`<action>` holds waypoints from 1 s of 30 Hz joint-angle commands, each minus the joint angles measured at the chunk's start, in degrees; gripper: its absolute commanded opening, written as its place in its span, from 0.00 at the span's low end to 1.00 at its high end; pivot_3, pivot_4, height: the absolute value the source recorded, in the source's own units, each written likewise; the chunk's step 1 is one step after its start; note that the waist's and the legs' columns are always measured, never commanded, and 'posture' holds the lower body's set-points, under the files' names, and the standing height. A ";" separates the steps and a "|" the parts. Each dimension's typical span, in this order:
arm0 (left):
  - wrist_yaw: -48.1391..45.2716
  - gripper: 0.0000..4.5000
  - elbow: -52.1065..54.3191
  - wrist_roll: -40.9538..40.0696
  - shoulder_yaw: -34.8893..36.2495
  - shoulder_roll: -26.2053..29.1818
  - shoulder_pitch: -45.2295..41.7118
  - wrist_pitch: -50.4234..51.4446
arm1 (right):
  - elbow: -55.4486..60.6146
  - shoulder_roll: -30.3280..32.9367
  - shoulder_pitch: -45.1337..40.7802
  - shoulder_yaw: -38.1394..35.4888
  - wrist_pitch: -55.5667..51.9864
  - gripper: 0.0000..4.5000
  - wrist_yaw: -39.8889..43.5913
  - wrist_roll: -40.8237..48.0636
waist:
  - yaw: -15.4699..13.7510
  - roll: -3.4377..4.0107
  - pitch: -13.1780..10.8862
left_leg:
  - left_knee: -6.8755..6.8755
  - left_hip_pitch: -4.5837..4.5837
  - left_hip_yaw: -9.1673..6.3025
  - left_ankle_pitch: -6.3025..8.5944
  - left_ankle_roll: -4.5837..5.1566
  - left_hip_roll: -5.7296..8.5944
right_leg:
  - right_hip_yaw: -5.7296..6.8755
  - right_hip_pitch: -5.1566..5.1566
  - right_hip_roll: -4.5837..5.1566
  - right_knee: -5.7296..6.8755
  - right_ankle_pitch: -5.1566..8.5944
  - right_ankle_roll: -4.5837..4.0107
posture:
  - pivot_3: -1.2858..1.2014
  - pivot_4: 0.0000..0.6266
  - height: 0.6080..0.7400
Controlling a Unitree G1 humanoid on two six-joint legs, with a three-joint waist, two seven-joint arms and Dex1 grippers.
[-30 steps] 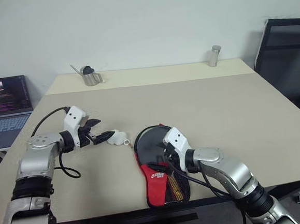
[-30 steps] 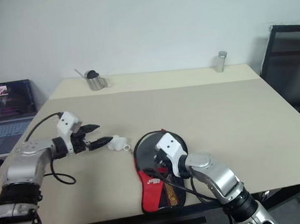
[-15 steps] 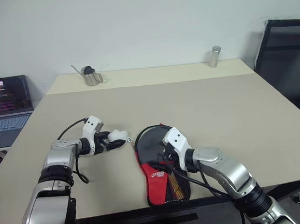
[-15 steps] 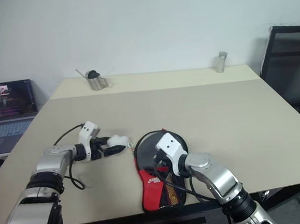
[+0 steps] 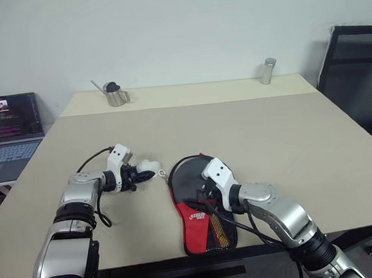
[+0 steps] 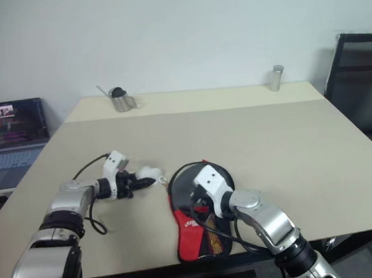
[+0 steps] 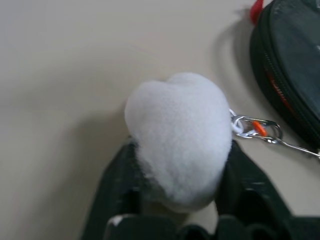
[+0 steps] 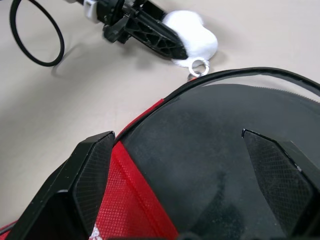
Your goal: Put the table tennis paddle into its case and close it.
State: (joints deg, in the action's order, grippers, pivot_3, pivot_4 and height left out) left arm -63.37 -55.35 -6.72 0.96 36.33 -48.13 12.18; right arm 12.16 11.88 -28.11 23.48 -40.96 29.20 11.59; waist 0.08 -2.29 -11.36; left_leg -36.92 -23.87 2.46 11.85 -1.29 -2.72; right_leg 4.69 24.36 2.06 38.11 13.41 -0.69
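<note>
The case [image 5: 194, 199] lies flat on the beige table [image 5: 288, 131], near the table's front edge, its round black part pointing away from the robot and its red narrow end with white logo and mesh toward the front edge. The table tennis paddle cannot be made out apart from the case; in the right wrist view a black round surface [image 8: 235, 165] with red fabric beside it lies between that gripper's fingers, but whether this is paddle rubber or case fabric I cannot tell. The right gripper [image 5: 206, 190] rests over the round part of the case with its two fingers spread wide, one finger [image 8: 92, 170] on either side of the black surface, gripping nothing. Just left of the case, the left gripper [image 5: 137, 177] is clenched around a white fluffy heart-shaped pompom [image 7: 180, 132], its black fingers [image 7: 122, 185] pressing both flanks. A small metal clasp and chain [image 7: 257, 130] runs from the pompom toward the case's zipper rim. Far behind the case, at the table's back edge, stand a small steel pitcher [image 5: 113, 94] and a steel cylinder [image 5: 267, 71]. A laptop [image 5: 8, 137] sits off the table's left side, a black chair [image 5: 358, 74] off its right.
</note>
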 commanded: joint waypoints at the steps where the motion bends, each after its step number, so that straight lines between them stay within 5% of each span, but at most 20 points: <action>1: -1.12 0.12 2.67 -0.47 0.67 1.41 1.57 1.37 | -1.89 -0.59 -0.86 -0.76 1.86 1.00 -0.83 -1.65 | 0.02 -0.01 0.01 | 0.00 0.00 -0.01 0.00 0.00 0.00 | 0.00 0.00 0.00 0.01 0.00 0.00 | 0.52 0.24 1.00; 3: -1.71 0.05 4.07 -0.71 0.99 1.90 2.21 2.11 | -3.63 -0.83 -1.06 -0.08 2.83 1.00 -0.93 -2.84 | 0.05 -0.01 0.01 | -0.01 0.00 -0.01 0.00 0.00 0.00 | 0.01 0.00 0.00 0.01 0.00 0.00 | 0.52 0.24 1.00; 14: -4.61 0.05 9.41 -0.76 0.20 2.55 -1.34 4.74 | -12.23 -2.38 -2.02 1.92 1.45 1.00 -2.17 -8.46 | 0.15 -0.06 0.04 | 0.00 0.01 -0.08 0.00 0.00 -0.01 | 0.04 -0.03 -0.03 0.00 0.00 -0.01 | 0.52 0.24 1.00; 30: 10.41 0.05 -15.11 12.61 -6.72 -5.82 -21.67 -12.72 | -8.12 -0.39 1.62 1.90 -3.47 1.00 -3.37 -10.32 | -0.07 -0.17 0.13 | -0.05 -0.01 -0.28 0.00 0.00 0.04 | 0.38 -0.19 0.01 -0.06 0.00 0.00 | 0.52 0.24 1.00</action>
State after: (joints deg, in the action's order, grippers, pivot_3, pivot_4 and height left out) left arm -55.99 -69.65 4.74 -5.79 30.53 -66.78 1.81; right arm 6.08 10.35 -28.17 24.32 -41.23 26.58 3.31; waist 0.01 -2.46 -11.24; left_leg -36.97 -23.88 2.17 11.85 -1.29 -2.68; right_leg 5.08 24.16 2.08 38.05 13.41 -0.69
